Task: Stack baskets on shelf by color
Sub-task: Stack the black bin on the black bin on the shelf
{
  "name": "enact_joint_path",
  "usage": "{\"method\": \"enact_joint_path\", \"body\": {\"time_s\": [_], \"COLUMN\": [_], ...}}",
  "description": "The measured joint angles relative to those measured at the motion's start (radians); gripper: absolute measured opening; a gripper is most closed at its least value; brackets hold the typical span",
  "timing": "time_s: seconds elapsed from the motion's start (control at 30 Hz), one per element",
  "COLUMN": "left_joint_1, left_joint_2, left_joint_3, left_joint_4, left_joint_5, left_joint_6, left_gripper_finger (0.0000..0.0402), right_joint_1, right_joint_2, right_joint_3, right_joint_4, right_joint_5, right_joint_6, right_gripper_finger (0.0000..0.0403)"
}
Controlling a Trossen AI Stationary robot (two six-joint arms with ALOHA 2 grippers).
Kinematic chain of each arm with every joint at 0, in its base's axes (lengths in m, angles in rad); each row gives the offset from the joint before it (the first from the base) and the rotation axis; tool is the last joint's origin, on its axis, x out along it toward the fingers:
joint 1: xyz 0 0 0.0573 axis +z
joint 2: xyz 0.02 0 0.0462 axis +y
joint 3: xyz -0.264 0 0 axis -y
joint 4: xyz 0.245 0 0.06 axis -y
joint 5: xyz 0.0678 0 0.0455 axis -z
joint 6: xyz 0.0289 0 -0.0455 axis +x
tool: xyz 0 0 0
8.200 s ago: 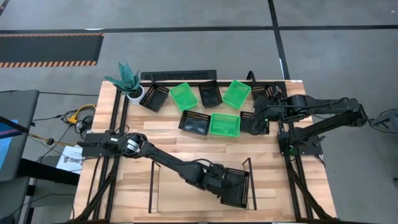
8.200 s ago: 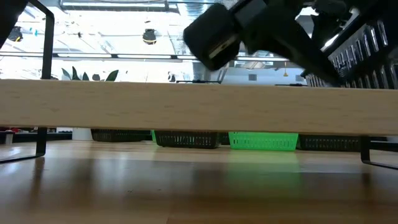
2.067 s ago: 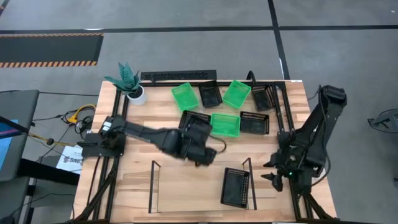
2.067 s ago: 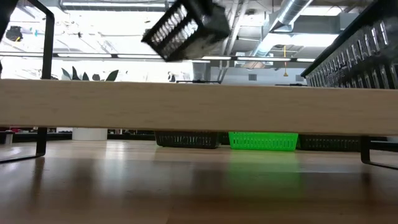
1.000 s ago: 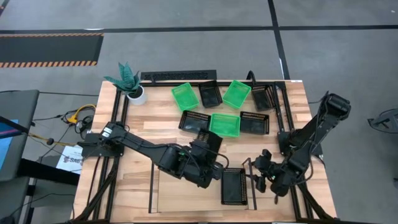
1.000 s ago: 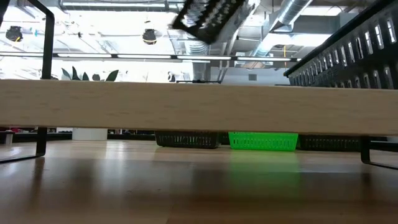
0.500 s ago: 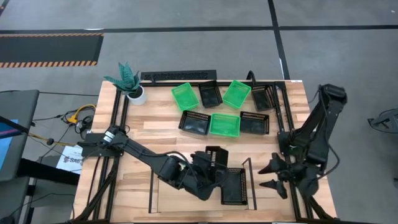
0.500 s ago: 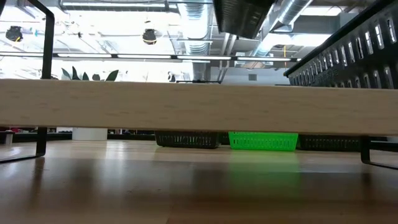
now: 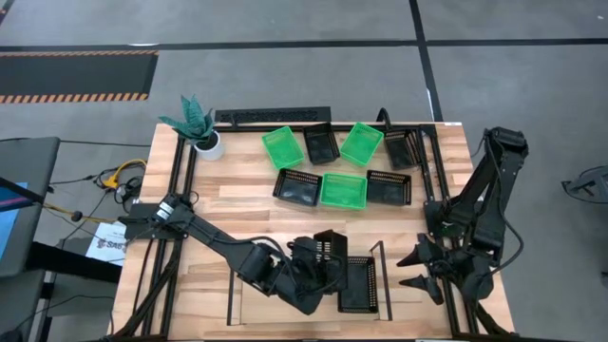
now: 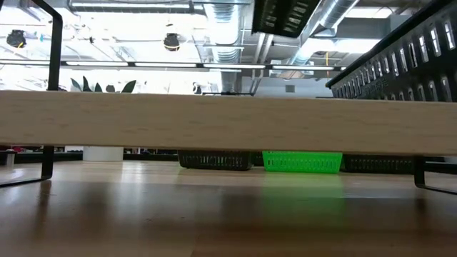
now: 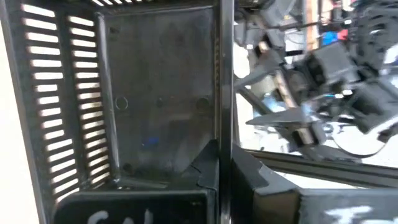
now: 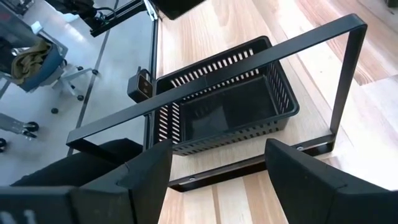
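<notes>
My left gripper is shut on a black basket, held tilted above the shelf's wooden board. The basket shows high up in the low view. Another black basket rests on its bottom at the shelf's right end, against the wire frame end. My right gripper is open and empty just off that end; its wrist view looks at this basket. Three green baskets and several black ones lie on the table's far half. My left gripper pinches one side wall of the black basket, one finger inside the basket and one outside. The fingers lie along that wall. The basket is lifted clear of the shelf and tilted.
A white pot with a green plant stands at the far left corner. A long black bar lies along the far edge. The shelf's left part is bare board between its wire ends.
My left gripper has carried the black basket toward the table's near right, over the shelf and close to the basket that stands there; the basket stays lifted and tilted. My right gripper has moved toward the table's near side.
</notes>
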State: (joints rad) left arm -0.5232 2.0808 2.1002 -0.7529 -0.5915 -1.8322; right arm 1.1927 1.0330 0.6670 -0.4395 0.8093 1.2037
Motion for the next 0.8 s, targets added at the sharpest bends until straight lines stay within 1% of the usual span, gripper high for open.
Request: {"method": "enact_joint_path", "body": {"time_s": [0.17,0.27,0.47,0.53,0.6,0.7,0.77,0.8], "left_joint_1": [0.000,0.011,0.040,0.041,0.034,0.022,0.018,0.020], "left_joint_2": [0.000,0.000,0.000,0.000,0.000,0.000,0.000,-0.001], "left_joint_3": [0.000,0.000,0.000,0.000,0.000,0.000,0.001,0.002], "left_joint_4": [0.011,0.018,0.170,0.191,0.223,0.353,0.438,0.448], "left_joint_5": [-0.025,-0.005,0.044,0.040,0.015,-0.033,-0.030,-0.018], "left_joint_6": [0.013,0.013,0.105,0.120,0.134,0.212,0.321,0.361], "left_gripper_finger": [0.0000,0.0000,0.0000,0.0000,0.0000,0.0000,0.0000,0.0000], "right_joint_1": [-0.003,-0.003,-0.003,-0.003,-0.003,-0.003,-0.003,-0.004], "right_joint_2": [0.000,0.000,0.000,0.000,0.000,0.000,0.000,0.000], "right_joint_3": [0.000,0.000,0.000,0.000,0.000,0.000,0.000,0.000], "right_joint_4": [-0.001,-0.001,-0.001,-0.001,-0.001,-0.002,-0.002,-0.002], "right_joint_5": [0.000,0.000,0.000,0.000,0.000,0.000,0.000,0.000], "right_joint_6": [-0.005,-0.005,-0.008,-0.008,-0.008,-0.008,-0.008,-0.008], "right_gripper_finger": [0.0282,0.0282,0.0282,0.0282,0.0282,0.0282,0.0282,0.0282]}}
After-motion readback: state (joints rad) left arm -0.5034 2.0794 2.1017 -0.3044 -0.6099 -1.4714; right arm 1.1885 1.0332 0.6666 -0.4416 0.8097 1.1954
